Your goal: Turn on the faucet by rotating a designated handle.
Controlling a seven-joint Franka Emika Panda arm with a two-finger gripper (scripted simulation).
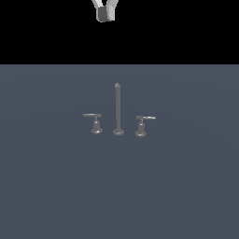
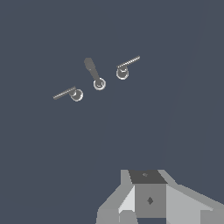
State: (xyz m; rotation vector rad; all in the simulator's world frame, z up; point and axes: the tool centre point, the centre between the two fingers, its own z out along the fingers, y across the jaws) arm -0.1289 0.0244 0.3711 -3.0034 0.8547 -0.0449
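Faucet hardware sits well apart from the gripper (image 1: pixel 105 14), which shows only at the top edge of the exterior view, within the dark band and high over the blue-grey surface (image 1: pixel 56 186). Only part of it is in view there, and the wrist view shows just part of its grey fingers at the lower edge, so whether the jaws are spread or closed cannot be told; nothing is held.

Below, near the middle of the exterior view, the faucet (image 1: pixel 118 112) counts three pieces in a row: one tall thin spout post (image 1: pixel 117 108) on a round base, and two short lever handles. The designated handle (image 1: pixel 143 124), with a pale shiny lever tip, stands on the exterior view's right of the post. Its duller twin handle (image 1: pixel 95 123) stands on the exterior view's left.
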